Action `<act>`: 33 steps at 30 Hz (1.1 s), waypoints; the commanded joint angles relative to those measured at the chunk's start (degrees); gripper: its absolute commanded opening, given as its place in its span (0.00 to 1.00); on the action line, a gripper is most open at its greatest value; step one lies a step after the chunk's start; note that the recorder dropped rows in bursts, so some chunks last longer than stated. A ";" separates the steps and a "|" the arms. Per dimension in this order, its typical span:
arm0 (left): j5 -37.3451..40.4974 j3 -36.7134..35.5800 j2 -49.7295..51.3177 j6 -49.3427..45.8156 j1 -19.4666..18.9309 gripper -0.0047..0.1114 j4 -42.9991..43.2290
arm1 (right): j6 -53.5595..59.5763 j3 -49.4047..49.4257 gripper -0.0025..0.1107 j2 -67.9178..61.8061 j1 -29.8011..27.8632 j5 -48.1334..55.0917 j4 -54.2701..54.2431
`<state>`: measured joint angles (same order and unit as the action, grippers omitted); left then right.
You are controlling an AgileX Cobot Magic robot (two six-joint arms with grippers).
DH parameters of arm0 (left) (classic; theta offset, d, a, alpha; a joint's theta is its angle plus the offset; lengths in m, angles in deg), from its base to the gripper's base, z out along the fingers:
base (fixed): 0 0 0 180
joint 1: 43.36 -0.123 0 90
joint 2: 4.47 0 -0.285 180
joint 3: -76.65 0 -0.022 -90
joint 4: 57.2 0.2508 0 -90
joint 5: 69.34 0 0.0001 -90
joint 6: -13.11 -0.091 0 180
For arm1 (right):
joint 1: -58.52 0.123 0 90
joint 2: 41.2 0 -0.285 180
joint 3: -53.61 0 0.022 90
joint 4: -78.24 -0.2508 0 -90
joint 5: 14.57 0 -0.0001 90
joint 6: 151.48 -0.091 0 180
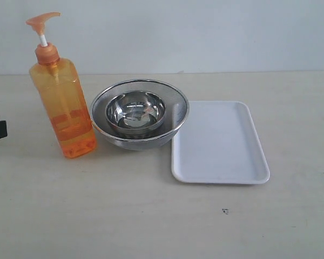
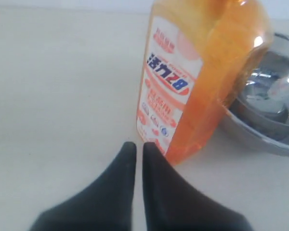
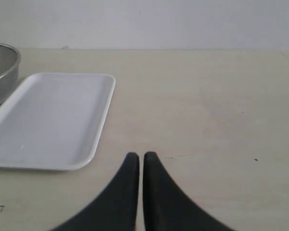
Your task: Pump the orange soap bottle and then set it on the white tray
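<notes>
Both closed and empty, the left pincer (image 2: 136, 144) sits by the upright bottle (image 1: 63, 110), probably to work its pump, the right pincer (image 3: 137, 155) near the tray (image 1: 221, 140).

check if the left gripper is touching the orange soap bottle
Apart. The exterior view shows bare table between the left gripper and the orange soap bottle.
</notes>
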<state>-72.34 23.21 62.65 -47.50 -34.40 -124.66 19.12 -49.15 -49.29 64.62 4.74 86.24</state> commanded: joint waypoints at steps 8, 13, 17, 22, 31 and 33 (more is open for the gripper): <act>-30.59 -18.69 -16.02 59.59 17.40 0.08 49.64 | 0.30 -0.03 0.02 0.30 -0.28 -0.24 0.07; -44.71 -23.78 -10.75 59.18 17.65 0.08 55.37 | 0.30 -0.03 0.02 0.30 -0.28 -0.24 0.07; -53.12 -23.55 -1.88 58.15 17.65 0.08 58.30 | 0.30 -0.03 0.02 0.30 -0.28 -0.24 0.07; -52.16 -17.48 13.43 57.71 17.65 0.08 57.39 | 0.30 -0.03 0.02 0.30 -0.28 -0.24 0.07; -50.00 -7.97 27.72 62.36 17.65 0.21 62.38 | 0.30 -0.03 0.02 0.30 -0.28 -0.24 0.07; -48.95 -7.97 27.72 62.68 17.65 0.43 61.67 | 0.30 -0.03 0.02 0.30 -0.28 -0.24 0.07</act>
<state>-122.41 14.83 90.13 15.06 -17.07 -61.52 19.12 -49.15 -49.29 64.62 4.74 86.24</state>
